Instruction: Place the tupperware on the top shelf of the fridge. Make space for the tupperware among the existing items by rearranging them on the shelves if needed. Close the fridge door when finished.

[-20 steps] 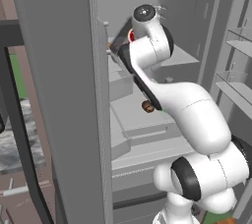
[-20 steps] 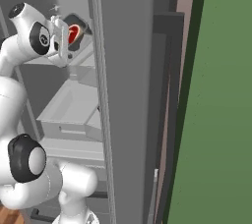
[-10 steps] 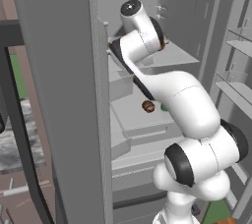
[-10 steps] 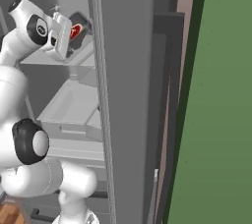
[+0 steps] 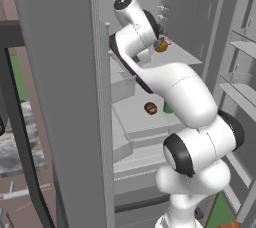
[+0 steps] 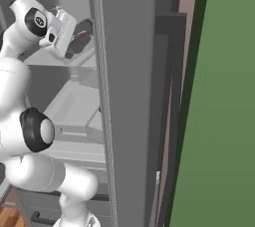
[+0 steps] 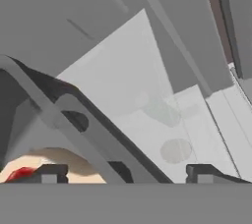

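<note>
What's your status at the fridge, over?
Gripper open. Tupperware at top shelf, right by the fingertips. Orange-yellow piece close beside the hand. Fridge door open.

I have the fridge open, its tall grey door edge near me and the pale interior behind. On the top shelf sits the tupperware, a dark-rimmed clear box with red and tan food inside. A small orange-yellow piece lies on that shelf. One shelf below, a small brown round thing rests just beside a green bottle.
</note>
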